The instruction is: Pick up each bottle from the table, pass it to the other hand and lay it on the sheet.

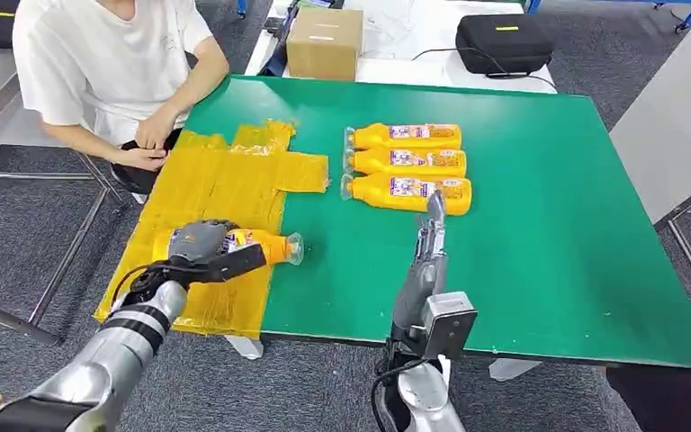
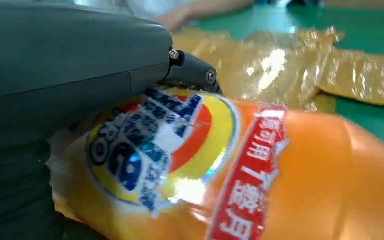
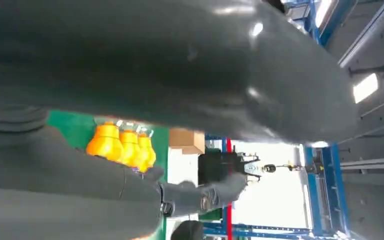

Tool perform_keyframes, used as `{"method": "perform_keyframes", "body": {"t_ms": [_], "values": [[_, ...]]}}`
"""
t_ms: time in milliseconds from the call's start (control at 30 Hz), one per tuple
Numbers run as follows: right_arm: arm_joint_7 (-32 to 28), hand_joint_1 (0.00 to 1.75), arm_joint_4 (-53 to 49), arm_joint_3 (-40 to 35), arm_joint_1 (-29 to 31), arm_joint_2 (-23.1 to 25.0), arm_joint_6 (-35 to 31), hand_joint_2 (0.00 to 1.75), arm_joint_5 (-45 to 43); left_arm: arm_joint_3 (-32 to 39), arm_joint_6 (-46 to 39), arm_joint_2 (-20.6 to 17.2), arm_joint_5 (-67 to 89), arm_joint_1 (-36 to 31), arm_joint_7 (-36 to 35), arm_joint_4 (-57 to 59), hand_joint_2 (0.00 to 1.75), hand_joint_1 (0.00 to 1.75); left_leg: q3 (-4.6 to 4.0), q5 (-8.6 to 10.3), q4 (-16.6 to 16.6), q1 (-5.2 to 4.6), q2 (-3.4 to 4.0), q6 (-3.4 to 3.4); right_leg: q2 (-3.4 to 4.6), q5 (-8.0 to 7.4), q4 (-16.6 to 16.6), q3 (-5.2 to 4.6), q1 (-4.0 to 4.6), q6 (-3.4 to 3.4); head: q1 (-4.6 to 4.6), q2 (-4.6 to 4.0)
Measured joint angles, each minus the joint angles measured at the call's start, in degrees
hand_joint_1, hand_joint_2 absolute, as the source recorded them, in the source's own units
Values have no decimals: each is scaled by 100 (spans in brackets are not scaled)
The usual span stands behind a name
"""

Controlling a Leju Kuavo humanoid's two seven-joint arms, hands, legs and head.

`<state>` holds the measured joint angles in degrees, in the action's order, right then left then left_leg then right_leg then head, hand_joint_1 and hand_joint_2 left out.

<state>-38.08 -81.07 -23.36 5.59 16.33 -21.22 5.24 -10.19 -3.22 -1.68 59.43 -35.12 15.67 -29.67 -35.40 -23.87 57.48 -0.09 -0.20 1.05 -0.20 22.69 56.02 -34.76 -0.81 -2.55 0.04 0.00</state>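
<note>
Held bottle [image 1: 256,245]: orange, lying on its side at the right edge of the yellow sheet [image 1: 225,180], clear cap end pointing to 3 o'clock and overhanging the green table [image 1: 540,225]. The left hand [image 1: 205,252] is wrapped over its label end, grasping it; the hand hides most of the label. In the left wrist view the same bottle [image 2: 260,175] is very close and soft-focused; label print is partly legible as red, blue and yellow graphics, and some of the text is readable. Whether the bottle rests fully on the sheet or is just lifted: cannot tell.

Three more orange bottles [image 1: 407,166] lie side by side in a row at 1 o'clock from the held one, caps to 9 o'clock, close to the sheet. The right hand [image 1: 432,236] is extended flat, fingers straight and together, holding nothing; its fingertips overlap the nearest bottle of the row in the head view, contact not resolvable. In the right wrist view the row [image 3: 121,146] shows small between dark hand parts, out of focus.

Sheet: crinkled yellow film, pieced, covering the table's left part. Floor: grey carpet. A person in a white shirt [image 1: 108,63] sits at 11 o'clock, hands together at the sheet's far corner. Behind the table at 12 o'clock: a cardboard box [image 1: 325,42] and a black case [image 1: 504,42] on a white surface.
</note>
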Motion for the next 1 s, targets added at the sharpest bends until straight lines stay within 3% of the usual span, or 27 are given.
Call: {"method": "perform_keyframes", "body": {"t_ms": [200, 333, 500, 600, 833, 1000], "values": [[-79, 0, 105, 24, 56, 55, 35, 0, -20, 53, 467, -50, -213, -214, 149, 311, 175, 0, 7, 1, -1, 0, 0, -1, -1, 1, 6, 3, 0, 1, -2, 0], [-133, 0, 234, 42, 149, 79, 140, 0, -22, 96, 1270, -145, -534, -357, 411, 425, 175, 0, 27, -1, -3, 0, 0, -4, -2, 3, 7, 25, -1, 3, -2, 0], [-175, 0, 443, 42, 273, 94, 290, 0, -67, 258, 2175, -306, -1235, -407, 1077, 464, 175, 0, 59, -3, -5, 0, -1, -6, -1, 9, 6, 56, 0, 9, -2, 0], [-177, 0, 511, 44, 293, 94, 299, 0, -114, 417, 2268, -321, -1896, -273, 1501, 329, 175, 0, 63, 0, -3, 0, -1, -7, -2, 9, 5, 52, 0, 9, -2, 0], [-181, 0, 590, 59, 289, 94, 221, 0, -77, 762, 2512, 9, -3538, 360, 1473, -671, 175, 0, 40, 3, 2, -2, 3, -5, 0, 3, 5, 29, -2, 5, 0, 0], [-184, 0, 590, 59, 272, 92, 79, 0, -9, 879, 2408, 386, -5238, 692, 1244, -2137, 175, 0, 15, 3, 4, -2, -3, -5, -5, 3, 5, 9, -1, 5, 0, 0]]}}
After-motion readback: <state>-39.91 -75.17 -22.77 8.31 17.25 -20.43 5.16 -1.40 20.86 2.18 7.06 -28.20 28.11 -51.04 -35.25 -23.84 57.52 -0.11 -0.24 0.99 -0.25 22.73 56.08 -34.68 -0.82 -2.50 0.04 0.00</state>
